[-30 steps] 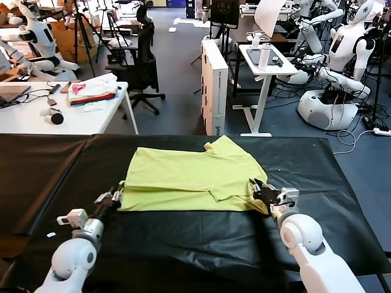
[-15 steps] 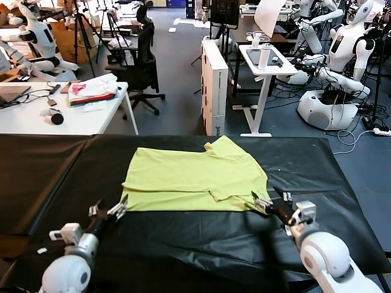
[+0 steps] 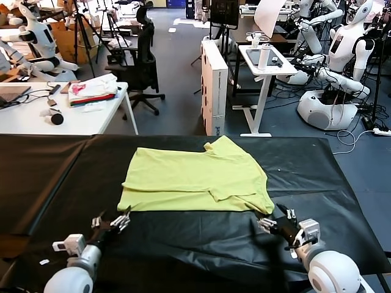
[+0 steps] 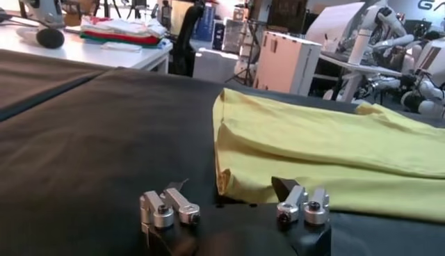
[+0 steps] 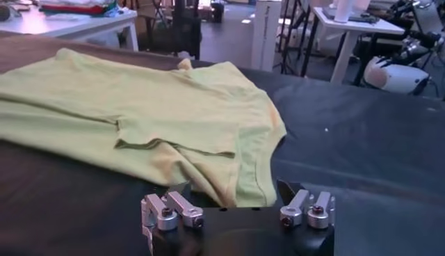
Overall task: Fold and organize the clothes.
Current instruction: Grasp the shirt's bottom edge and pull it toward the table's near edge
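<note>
The lime yellow-green T-shirt (image 3: 195, 177) lies folded flat on the black table (image 3: 55, 177), with a sleeve fold near its right front. My left gripper (image 3: 113, 222) is open and empty, just short of the shirt's near left corner. My right gripper (image 3: 275, 221) is open and empty, just short of the near right corner. In the left wrist view the shirt's corner (image 4: 229, 177) sits just beyond the open left gripper (image 4: 231, 188). In the right wrist view the shirt's collar (image 5: 240, 174) lies just ahead of the open right gripper (image 5: 233, 189).
A white table (image 3: 36, 122) at the back left holds a white, pink and red fabric pile (image 3: 93, 89). Beyond the black table stand an office chair (image 3: 143, 67), a white cabinet (image 3: 214, 85), a small white desk (image 3: 266, 61) and other robots (image 3: 345, 55).
Both grippers have drawn back from the shirt's near corners toward the table's near edge. The shirt stays flat where it lay.
</note>
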